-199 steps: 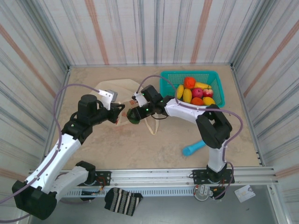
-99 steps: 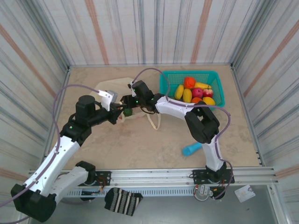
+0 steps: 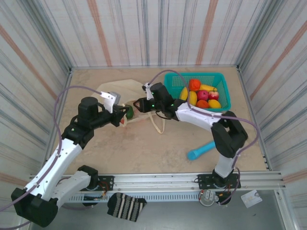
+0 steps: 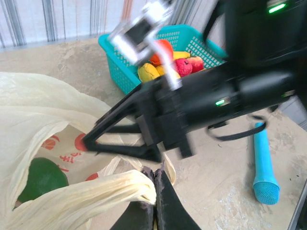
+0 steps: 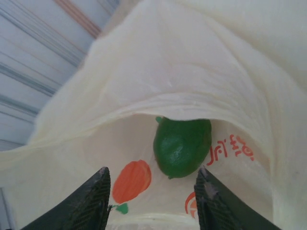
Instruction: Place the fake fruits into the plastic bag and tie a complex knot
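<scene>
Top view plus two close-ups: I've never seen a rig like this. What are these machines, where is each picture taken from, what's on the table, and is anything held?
These are two robot arms bolted at the near edge of a table. The wide picture is from a fixed camera above and behind them: left arm, right arm. The close-ups come from a camera on each wrist. On the table lie a plastic bag, a teal basket of fake fruits and a blue stick. The left jaws are shut on the bag's rim. The right jaws stand open at the bag's mouth, empty; a green fruit lies inside the bag.
</scene>
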Controlling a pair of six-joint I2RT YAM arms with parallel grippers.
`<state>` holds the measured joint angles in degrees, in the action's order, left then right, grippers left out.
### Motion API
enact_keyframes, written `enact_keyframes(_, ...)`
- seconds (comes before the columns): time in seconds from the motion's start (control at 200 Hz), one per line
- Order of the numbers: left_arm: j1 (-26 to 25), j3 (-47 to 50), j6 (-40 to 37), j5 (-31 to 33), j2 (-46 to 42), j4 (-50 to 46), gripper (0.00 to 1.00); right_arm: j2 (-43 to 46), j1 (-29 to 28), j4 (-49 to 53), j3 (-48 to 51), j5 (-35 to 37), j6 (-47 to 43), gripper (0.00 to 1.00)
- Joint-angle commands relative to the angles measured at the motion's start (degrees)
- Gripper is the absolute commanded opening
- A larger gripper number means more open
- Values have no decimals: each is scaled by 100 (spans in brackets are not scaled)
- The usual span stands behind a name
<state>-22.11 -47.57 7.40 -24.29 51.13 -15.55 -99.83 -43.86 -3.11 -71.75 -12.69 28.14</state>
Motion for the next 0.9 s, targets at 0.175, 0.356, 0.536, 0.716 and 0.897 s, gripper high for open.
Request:
enact_keyframes(0.175,57,-118,115,154,43,-29,0,1637,967,959,557,583,-295,52)
enact_keyframes(0.356,57,98,145,-127,-11,352,0,1092,2286,2448,-201,1813,-338,58)
enact_keyframes(0.536,25,108,119,-184,-85,328,0,87,3024,2772,-849,2192,-642,60)
enact_keyframes(0.716,-91,123,52,-165,-139,273,0,-826,3362,2904,-1497,2036,-1045,77)
enact_keyframes(0.897,-109,119,35,-196,-118,292,0,-1763,3418,3449,-2378,2167,-1273,87)
